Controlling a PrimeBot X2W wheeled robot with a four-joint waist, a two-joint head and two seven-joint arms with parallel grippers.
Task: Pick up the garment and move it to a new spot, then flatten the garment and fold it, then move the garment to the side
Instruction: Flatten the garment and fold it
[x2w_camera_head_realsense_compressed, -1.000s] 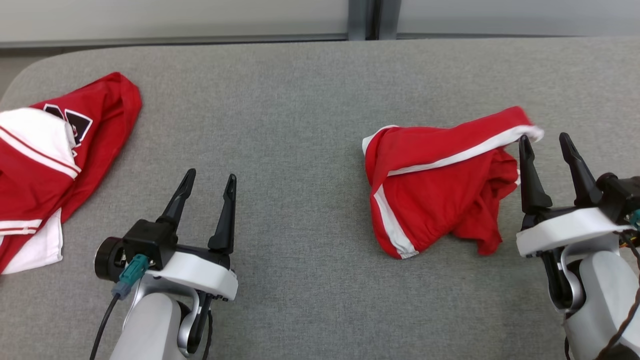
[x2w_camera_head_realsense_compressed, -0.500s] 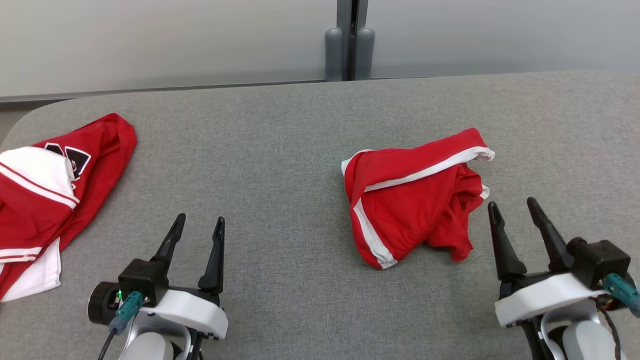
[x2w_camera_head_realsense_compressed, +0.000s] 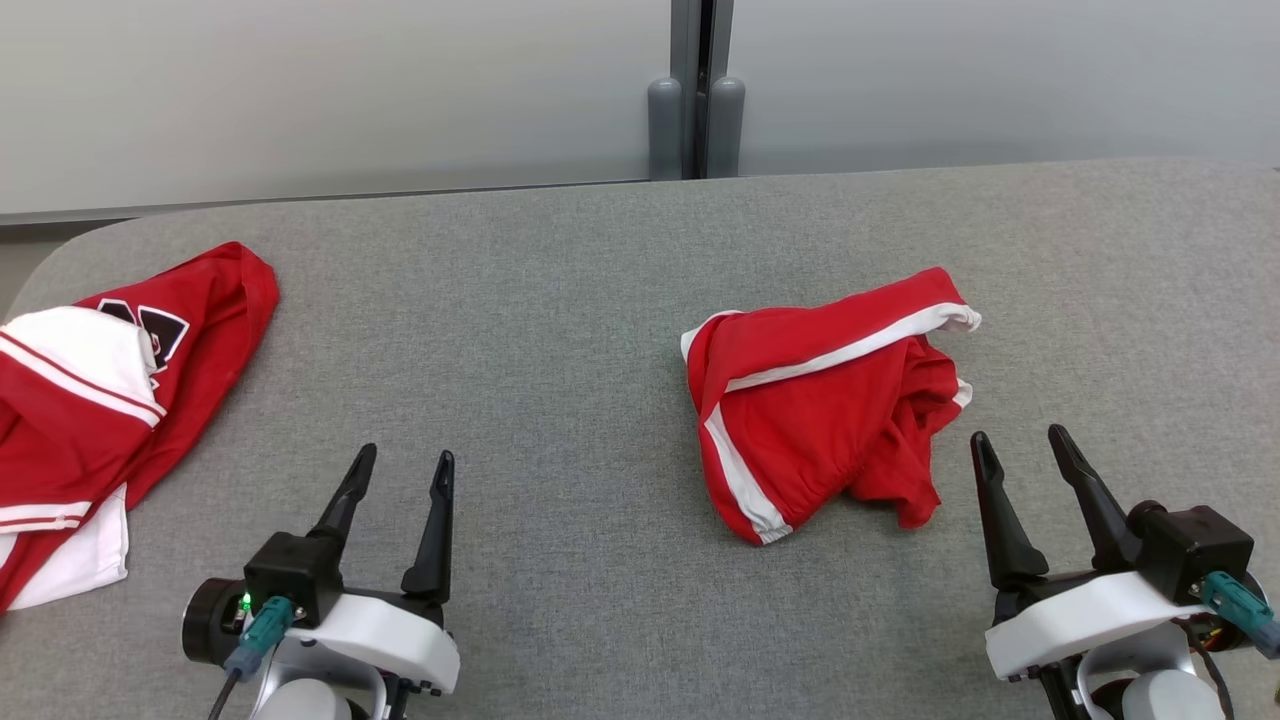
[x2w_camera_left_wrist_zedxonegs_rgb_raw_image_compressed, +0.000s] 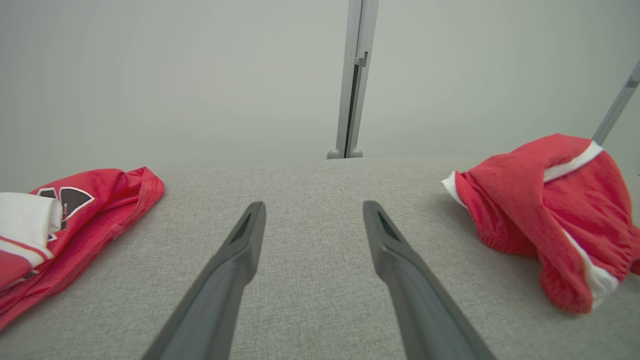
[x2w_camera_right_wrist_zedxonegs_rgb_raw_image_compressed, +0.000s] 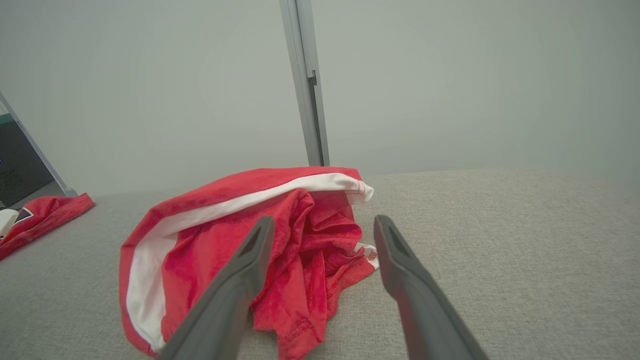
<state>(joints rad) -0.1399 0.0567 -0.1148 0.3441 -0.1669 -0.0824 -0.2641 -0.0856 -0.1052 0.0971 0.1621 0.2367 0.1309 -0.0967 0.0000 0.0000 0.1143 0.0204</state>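
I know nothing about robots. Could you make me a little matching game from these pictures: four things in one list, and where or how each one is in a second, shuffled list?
Things
1. red shorts
2. red and white jersey
3. left tool
4. right tool

Places or states
A. open, with only bare grey table ahead of it
B. bunched up, right of the middle
C. open, just to the right of the shorts
D. at the far left edge

Pairs: 1-B; 2-D; 3-A; 4-C
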